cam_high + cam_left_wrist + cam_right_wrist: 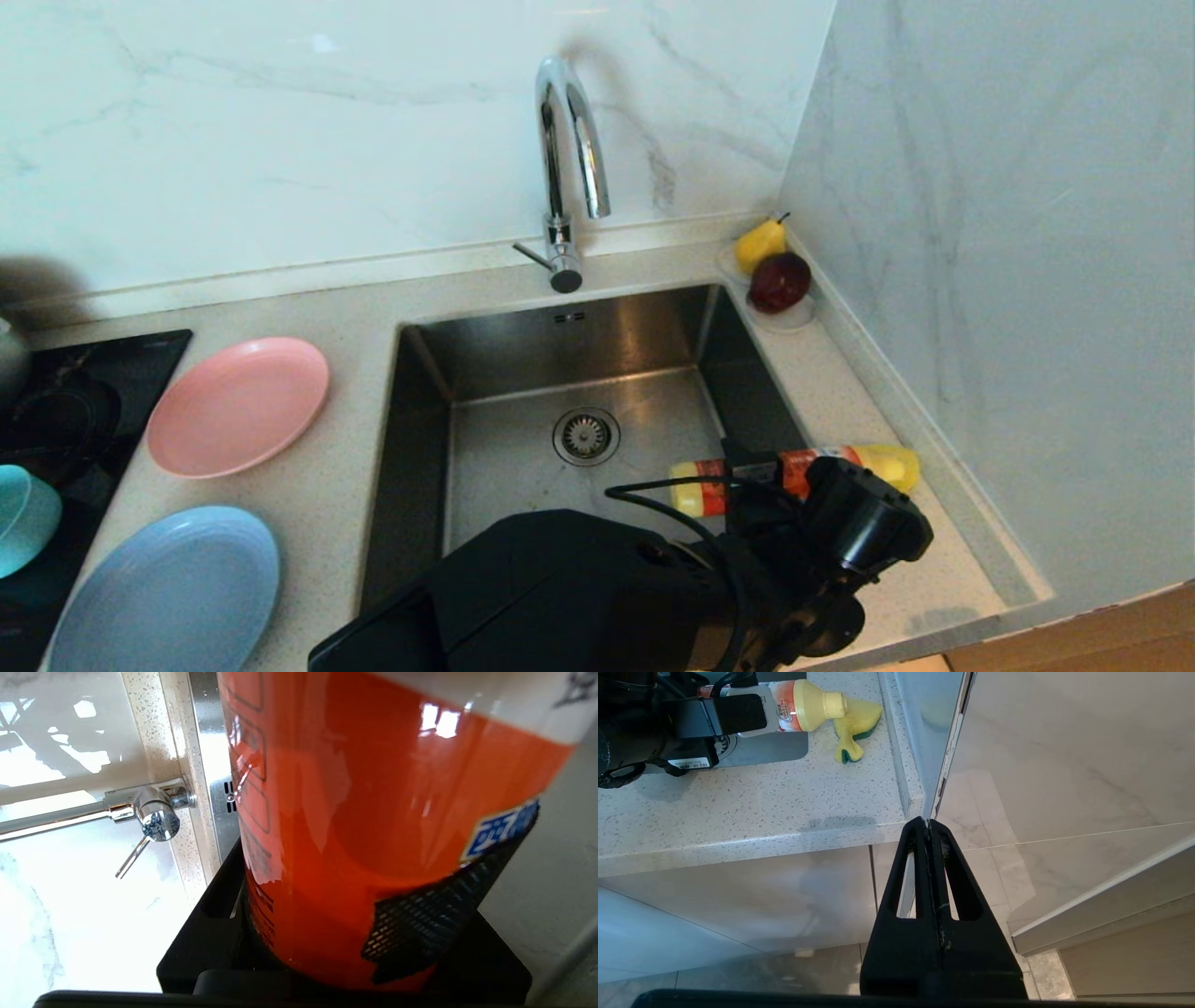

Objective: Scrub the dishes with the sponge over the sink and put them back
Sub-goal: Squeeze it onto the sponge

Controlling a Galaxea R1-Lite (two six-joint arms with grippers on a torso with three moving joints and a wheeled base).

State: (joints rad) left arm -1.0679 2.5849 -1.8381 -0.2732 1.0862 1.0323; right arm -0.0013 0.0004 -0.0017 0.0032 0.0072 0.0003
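Note:
My left gripper (754,472) (336,933) is shut on an orange-labelled yellow soap bottle (794,471) (373,812), which lies level across the right rim of the sink (579,345). In the right wrist view the bottle's yellow nozzle (817,704) points at the sponge (853,730), which lies crumpled on the counter by the wall. The pink plate (238,406) and the light blue plate (173,588) sit on the counter left of the sink. The teal bowl (23,518) is at the far left edge. My right gripper (928,823) hangs shut and empty just past the counter's front edge.
The chrome tap (569,159) (154,812) rises behind the sink. A pear (758,245) and a dark red apple (780,280) rest on a white saucer (798,319) in the back right corner. A black hob (84,392) lies at the left. A wall runs along the right.

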